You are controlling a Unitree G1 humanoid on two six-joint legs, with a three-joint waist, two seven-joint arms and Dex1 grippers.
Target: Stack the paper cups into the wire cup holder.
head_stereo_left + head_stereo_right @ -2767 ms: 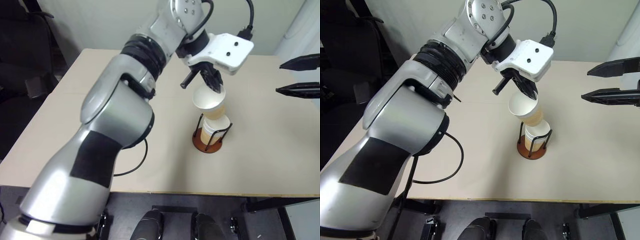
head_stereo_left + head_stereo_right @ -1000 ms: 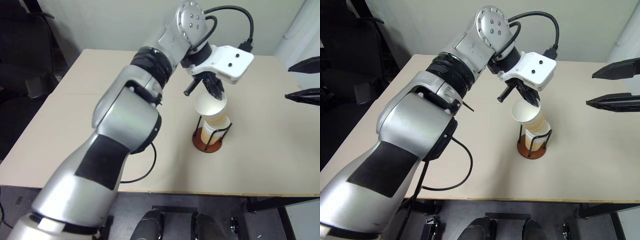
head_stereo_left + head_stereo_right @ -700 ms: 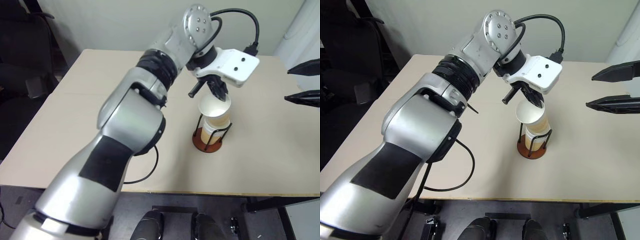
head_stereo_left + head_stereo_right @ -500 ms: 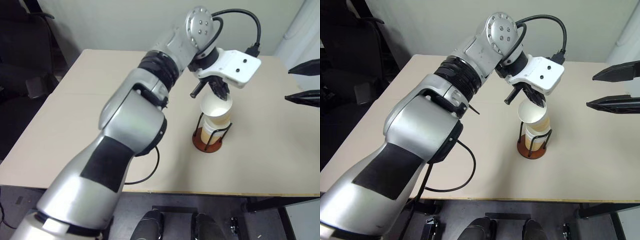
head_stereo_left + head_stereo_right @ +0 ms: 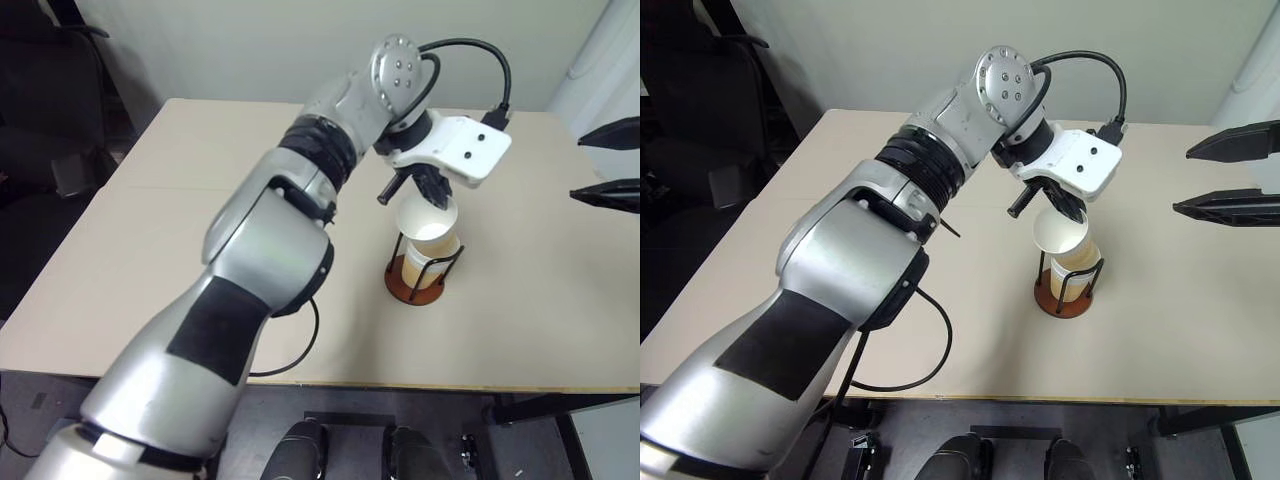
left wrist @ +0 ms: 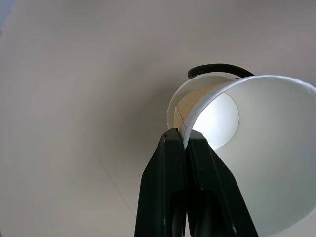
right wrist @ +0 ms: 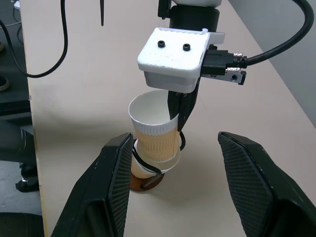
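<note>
The left pincer [image 5: 1068, 205] pinches the rim of a paper cup [image 5: 1062, 237] — one finger inside, one outside — holding it tilted, partly nested in the cup already in the wire cup holder [image 5: 1064, 290], mid-worktop toward the right edge. The right pincer [image 5: 1230, 175] hangs spread, well apart.

The small round reddish-brown wire cup holder [image 5: 414, 280] stands on the beige tabletop [image 5: 150, 230], toward its 3 o'clock side. A tan paper cup [image 5: 425, 258] sits inside the wire loops. A second tan paper cup [image 5: 1061, 235] is directly above it, its bottom entering the seated cup, its rim pinched at 12 o'clock by the left gripper [image 5: 432, 194]. The right gripper [image 5: 606, 162] hangs well apart at the holder's 2 o'clock, jaws spread.
</note>
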